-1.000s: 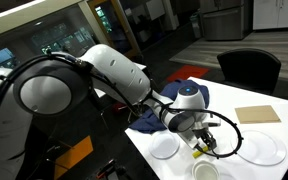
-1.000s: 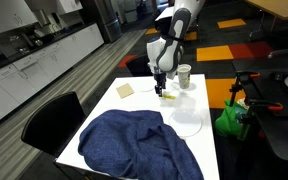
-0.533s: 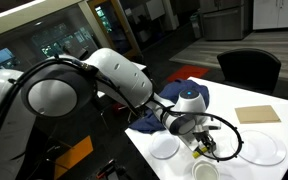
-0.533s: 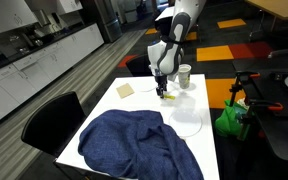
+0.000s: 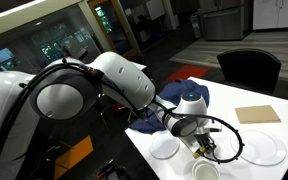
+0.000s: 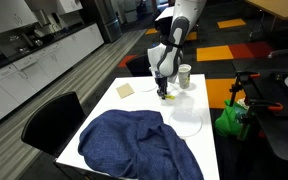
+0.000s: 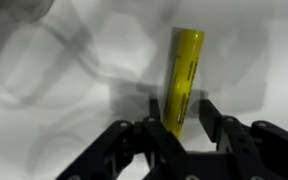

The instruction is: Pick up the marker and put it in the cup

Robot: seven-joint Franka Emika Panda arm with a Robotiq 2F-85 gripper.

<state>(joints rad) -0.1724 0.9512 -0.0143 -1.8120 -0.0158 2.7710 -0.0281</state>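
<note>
The yellow marker [image 7: 186, 78] lies on the white table, pointing away from me in the wrist view. My gripper [image 7: 181, 112] is low over its near end with one finger on each side. The left finger is at the marker's edge and a small gap shows at the right finger, so the jaws are open around it. In both exterior views the gripper [image 5: 200, 147] [image 6: 163, 91] points down at the table with a bit of yellow at its tips. The white cup [image 6: 184, 75] stands just beyond the gripper and also shows at the bottom edge [image 5: 205, 172].
A blue cloth [image 6: 134, 145] covers the table's near part. A white plate [image 6: 187, 122] lies beside it, that plate and a large plate [image 5: 264, 150] flank the gripper. A beige square [image 5: 257, 113] lies further off. A dark chair [image 5: 249, 65] stands behind the table.
The arm's upper links have shifted slightly. The gripper has moved down over the marker, close to the table surface.
</note>
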